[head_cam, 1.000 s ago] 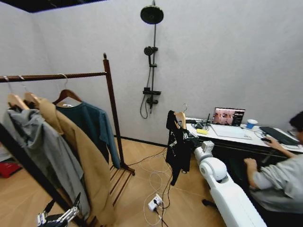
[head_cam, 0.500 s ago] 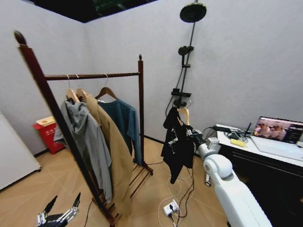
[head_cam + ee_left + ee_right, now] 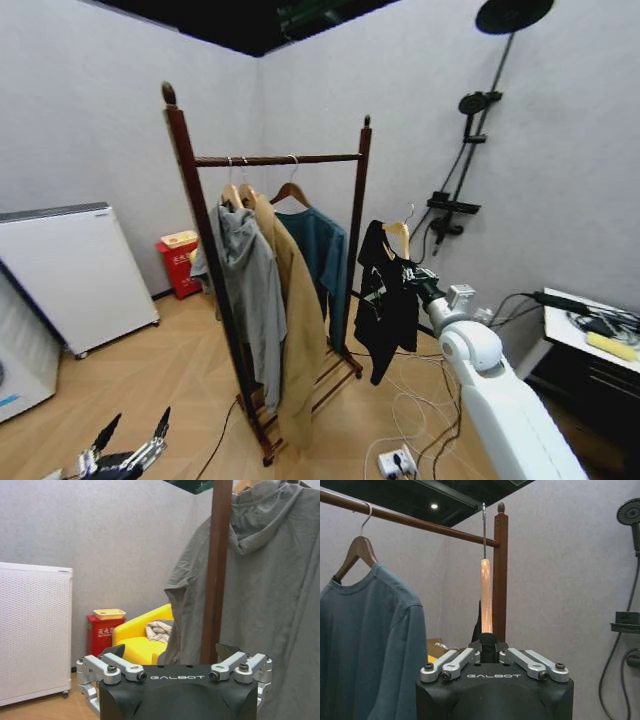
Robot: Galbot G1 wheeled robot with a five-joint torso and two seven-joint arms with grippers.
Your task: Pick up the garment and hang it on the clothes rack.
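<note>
The garment [image 3: 385, 305], a short black top on a light wooden hanger [image 3: 398, 236], hangs from my right gripper [image 3: 413, 276], just right of the clothes rack [image 3: 357, 230]. In the right wrist view my right gripper [image 3: 488, 649] is shut on the hanger [image 3: 486, 597], whose hook rises beside the rack's post [image 3: 500, 575] and about level with its rail [image 3: 410, 519]. My left gripper [image 3: 125, 455] hangs low at the bottom left, open and holding nothing. In its wrist view, my left gripper [image 3: 170, 655] faces the rack's near post [image 3: 216, 570].
On the rail hang a grey hoodie [image 3: 245, 290], a tan coat [image 3: 292, 320] and a teal-blue shirt [image 3: 322, 250]. A white appliance [image 3: 70, 275] and a red bin [image 3: 178, 265] stand left. Cables and a power strip [image 3: 395, 462] lie on the floor. A desk [image 3: 590, 325] stands at the right edge.
The camera has swung left: the rack now sits in the middle and the desk has slid to the right edge. The garment stays held in my right gripper.
</note>
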